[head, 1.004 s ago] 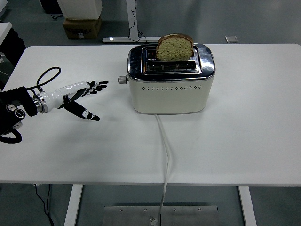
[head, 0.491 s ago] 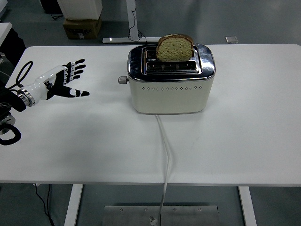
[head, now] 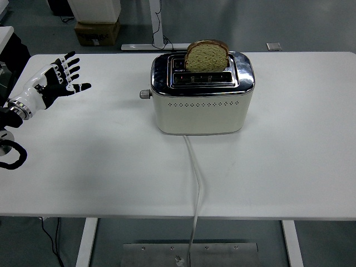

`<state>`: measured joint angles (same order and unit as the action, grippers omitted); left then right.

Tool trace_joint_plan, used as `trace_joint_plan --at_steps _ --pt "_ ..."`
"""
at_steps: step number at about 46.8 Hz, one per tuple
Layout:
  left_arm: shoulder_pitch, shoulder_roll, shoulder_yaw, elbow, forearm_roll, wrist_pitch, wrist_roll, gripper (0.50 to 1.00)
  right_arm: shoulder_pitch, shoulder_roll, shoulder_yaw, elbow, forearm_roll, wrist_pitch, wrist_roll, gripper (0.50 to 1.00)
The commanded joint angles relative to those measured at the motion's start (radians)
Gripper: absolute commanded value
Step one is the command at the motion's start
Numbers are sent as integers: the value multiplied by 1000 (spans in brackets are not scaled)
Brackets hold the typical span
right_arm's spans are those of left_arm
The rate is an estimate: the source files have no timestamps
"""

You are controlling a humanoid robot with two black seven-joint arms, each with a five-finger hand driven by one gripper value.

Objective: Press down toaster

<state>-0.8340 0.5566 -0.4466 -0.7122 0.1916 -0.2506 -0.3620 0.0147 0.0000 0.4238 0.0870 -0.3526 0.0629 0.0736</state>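
White cord [head: 196,189] runs from table's near edge up to toaster. Left hand [head: 55,82] above table's left side, fingers spread, holding nothing, well apart from toaster. Cream toaster [head: 201,94] with chrome top stands on white table [head: 289,161], centre toward far side. Lever [head: 145,94] juts from toaster's left end, high up. Bread slice [head: 206,55] stands tall in back slot. Cardboard box [head: 97,33] on floor beyond.
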Motion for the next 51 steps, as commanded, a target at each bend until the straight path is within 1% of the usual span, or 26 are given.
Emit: trace_joint_plan --at_steps 1,10,15,21,26,30,37,44,51 --pt "-7 -4 -1 11 -70 2 0 1000 -1 0 0 0 0 0 0 998" --pt "-10 -20 -6 75 -221 1 0 1000 -1 0 0 0 0 0 0 998" --pt "-10 -66 -14 140 -254 -1 0 1000 -1 0 0 -1 0 0 0 998" --pt "-11 -119 -81 220 -258 -4 0 1000 -1 0 0 0 0 0 0 998" --pt "-11 -145 -135 224 -258 -4 1 1000 1 0 0 -1 1 0 0 998" --pt "-11 -161 -147 227 -259 1 1 1000 1 0 0 0 0 0 0 1000" --pt "-13 -162 -153 232 -262 -1 3 1000 1 0 0 0 1 0 0 998" --pt "-20 -184 -181 249 -261 -2 3 1000 -1 0 1 0 1 0 0 998" --pt "-30 -187 -185 255 -262 -1 3 1000 1 0 0 0 0 0 0 1000"
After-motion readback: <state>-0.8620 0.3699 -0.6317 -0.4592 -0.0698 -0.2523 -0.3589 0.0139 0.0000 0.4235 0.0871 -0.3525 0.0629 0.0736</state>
